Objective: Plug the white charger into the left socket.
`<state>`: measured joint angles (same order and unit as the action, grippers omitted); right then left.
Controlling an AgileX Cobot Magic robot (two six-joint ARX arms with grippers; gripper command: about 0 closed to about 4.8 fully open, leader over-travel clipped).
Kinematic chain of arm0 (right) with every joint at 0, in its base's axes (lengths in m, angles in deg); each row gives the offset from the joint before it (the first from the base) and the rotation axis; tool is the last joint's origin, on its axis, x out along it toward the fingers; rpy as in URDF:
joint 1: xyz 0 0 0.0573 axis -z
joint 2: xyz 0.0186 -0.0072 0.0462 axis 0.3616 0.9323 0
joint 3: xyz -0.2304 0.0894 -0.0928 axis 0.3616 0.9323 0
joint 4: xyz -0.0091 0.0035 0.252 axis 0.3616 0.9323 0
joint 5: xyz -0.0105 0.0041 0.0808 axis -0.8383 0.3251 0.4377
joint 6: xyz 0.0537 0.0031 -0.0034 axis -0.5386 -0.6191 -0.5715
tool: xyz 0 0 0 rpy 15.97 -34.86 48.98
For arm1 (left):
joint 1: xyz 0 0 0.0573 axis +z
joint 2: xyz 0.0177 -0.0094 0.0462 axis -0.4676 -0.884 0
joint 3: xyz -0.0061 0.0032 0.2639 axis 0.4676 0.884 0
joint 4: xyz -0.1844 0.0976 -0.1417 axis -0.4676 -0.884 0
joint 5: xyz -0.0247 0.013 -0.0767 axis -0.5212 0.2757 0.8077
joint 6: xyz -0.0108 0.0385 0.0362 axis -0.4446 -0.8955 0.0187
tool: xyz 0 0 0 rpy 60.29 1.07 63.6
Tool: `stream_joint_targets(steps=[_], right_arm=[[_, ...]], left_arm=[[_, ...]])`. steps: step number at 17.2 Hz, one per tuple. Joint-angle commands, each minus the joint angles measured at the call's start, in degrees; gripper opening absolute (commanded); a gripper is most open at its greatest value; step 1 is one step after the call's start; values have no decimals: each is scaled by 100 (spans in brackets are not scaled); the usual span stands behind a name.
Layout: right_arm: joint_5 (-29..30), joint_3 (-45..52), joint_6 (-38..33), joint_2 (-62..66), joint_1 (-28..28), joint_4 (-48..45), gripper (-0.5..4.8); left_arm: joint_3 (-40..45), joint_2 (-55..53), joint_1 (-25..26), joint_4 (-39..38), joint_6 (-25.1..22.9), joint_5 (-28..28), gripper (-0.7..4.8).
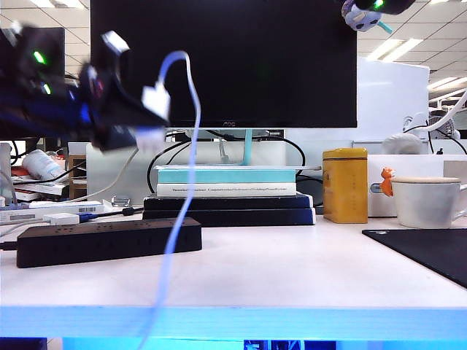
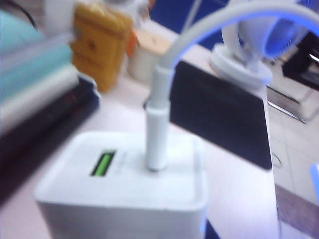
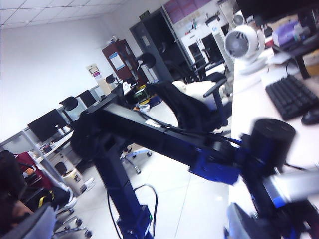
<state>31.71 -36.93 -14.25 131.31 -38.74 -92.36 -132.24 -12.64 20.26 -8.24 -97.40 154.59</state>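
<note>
In the exterior view my left gripper (image 1: 149,120) hangs blurred at the upper left, well above the table, shut on the white charger (image 1: 155,100). The charger's thin white cable (image 1: 191,138) arcs up and drops past the table's front edge. The left wrist view shows the charger (image 2: 124,194) close up with the cable plug (image 2: 157,134) in its face; the fingers are hidden. The black power strip (image 1: 109,240) lies below on the table. The left socket (image 1: 51,233) is in its top face, though no slots can be made out. My right gripper (image 1: 363,16) is high at the top right, open and empty (image 3: 135,225).
A stack of books (image 1: 226,193) stands behind the strip under the monitor (image 1: 219,58). A yellow tin (image 1: 345,184), a white cup (image 1: 429,200) and a black mat (image 1: 430,251) are to the right. A flat white box (image 1: 64,218) lies behind the strip's left end.
</note>
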Motion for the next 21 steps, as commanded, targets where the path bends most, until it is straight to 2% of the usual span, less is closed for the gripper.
stream_joint_targets(steps=[1, 2, 5, 6, 11, 16, 18, 21], right_arm=[[-4, -24, 109, -17, -9, -61, 479], [-2, -24, 111, -17, -9, -61, 479], [-4, -24, 129, -17, -9, -66, 479], [-4, -24, 127, -17, -9, -63, 479], [-2, -24, 125, -17, -13, -81, 479], [9, -24, 122, -17, -13, -81, 479], [17, -24, 122, -17, -13, -81, 479], [17, -24, 111, -17, -13, -83, 479]], left_arm=[[125, -232, -146, 162, -323, -52, 175], [321, -234, -219, 348, -557, -308, 175], [887, -275, -343, 1458, -570, -743, 178], [944, -354, -391, 1759, -472, -793, 178], [944, -778, -627, 3021, 645, -1051, 178], [1099, -894, -723, 3357, 1001, -1530, 178], [1781, -894, -723, 4485, 1259, -1875, 178], [2004, -896, -715, 4983, 1272, -1908, 178]])
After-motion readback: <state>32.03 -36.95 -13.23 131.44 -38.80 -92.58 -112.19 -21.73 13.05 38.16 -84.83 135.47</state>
